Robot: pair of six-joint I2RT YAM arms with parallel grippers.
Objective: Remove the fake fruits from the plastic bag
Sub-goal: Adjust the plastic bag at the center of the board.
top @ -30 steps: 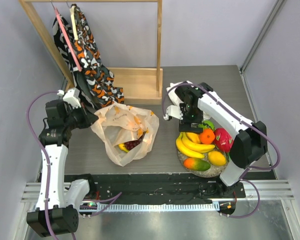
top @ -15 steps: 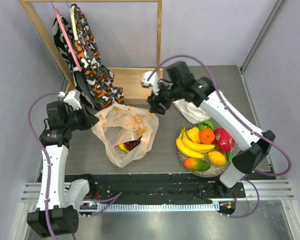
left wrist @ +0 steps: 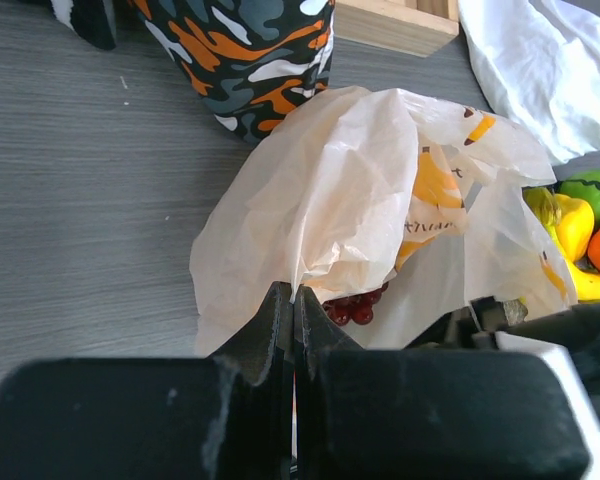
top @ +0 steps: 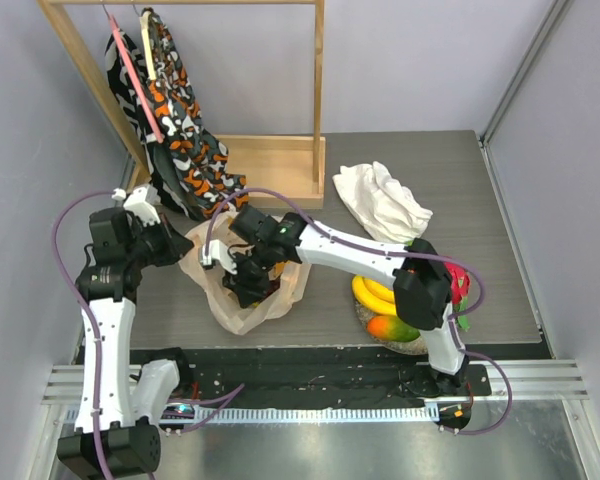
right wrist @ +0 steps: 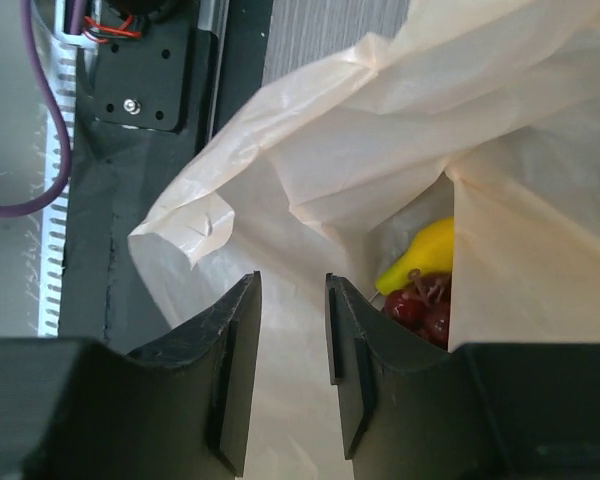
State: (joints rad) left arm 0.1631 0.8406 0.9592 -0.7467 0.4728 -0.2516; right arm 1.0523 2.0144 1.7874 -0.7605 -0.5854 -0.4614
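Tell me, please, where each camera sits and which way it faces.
Top external: above and behind the bases, looking down at the table; left arm and right arm show.
Left wrist: on the left arm, looking low across the table at the plastic bag; the left fingers, shut, pinch its edge.
Right wrist: on the right arm, looking down into the bag's mouth; the right fingers show, parted.
Shared: both wrist views show the bag and the grapes inside.

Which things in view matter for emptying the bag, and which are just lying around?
Job: plastic bag, grapes and yellow fruit inside it, bananas and mango already out, left claw pinching the bag, right claw at its mouth.
Lying about: white cloth, patterned fabric, wooden rack.
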